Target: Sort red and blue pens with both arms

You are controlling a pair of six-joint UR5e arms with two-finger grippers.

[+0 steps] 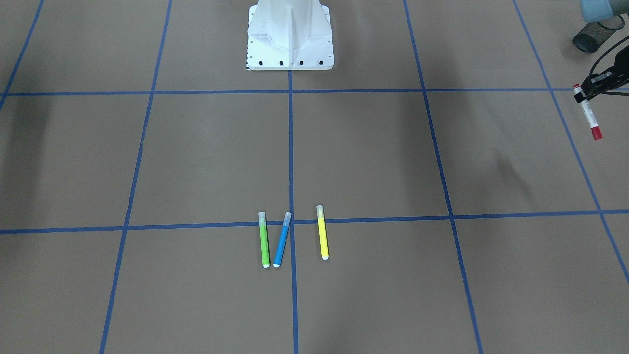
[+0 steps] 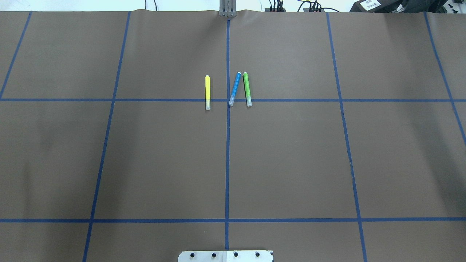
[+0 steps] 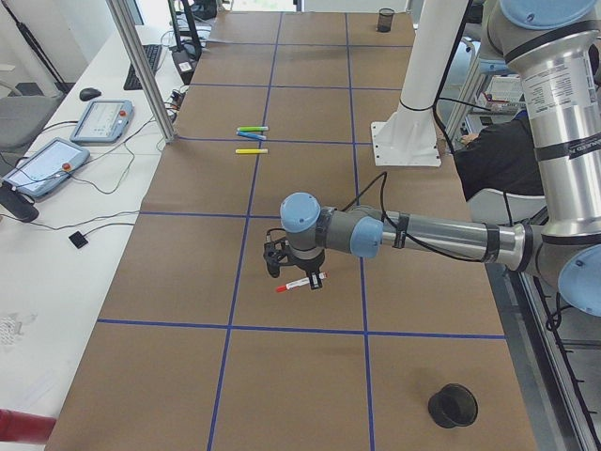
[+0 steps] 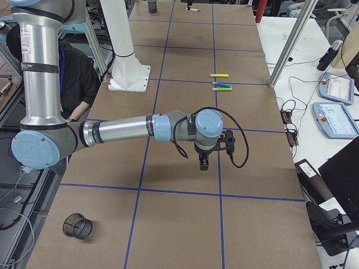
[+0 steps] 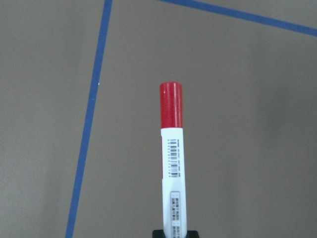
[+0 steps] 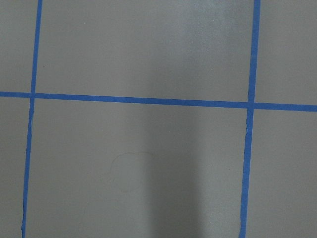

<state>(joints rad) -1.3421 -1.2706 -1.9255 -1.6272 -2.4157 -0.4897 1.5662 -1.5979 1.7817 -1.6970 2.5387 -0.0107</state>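
My left gripper [image 1: 586,93] is shut on the red pen [image 1: 588,114], a white barrel with a red cap, and holds it above the table at my far left. In the left wrist view the red pen [image 5: 172,158] sticks out from the fingers over bare brown paper. The blue pen [image 2: 235,88] lies on the table's centre line, between the yellow and the green marker. My right gripper [image 4: 203,162] hangs over the brown paper at my right, pointing down. It shows only in the exterior right view, so I cannot tell whether it is open or shut.
A green marker [image 2: 247,89] and a yellow marker [image 2: 207,92] flank the blue pen. The white pedestal [image 1: 290,37] stands at the table's near edge. A black cup [image 3: 453,404] sits at the left end, a mesh cup [image 4: 77,225] at the right end. A person [image 3: 507,155] sits behind the robot.
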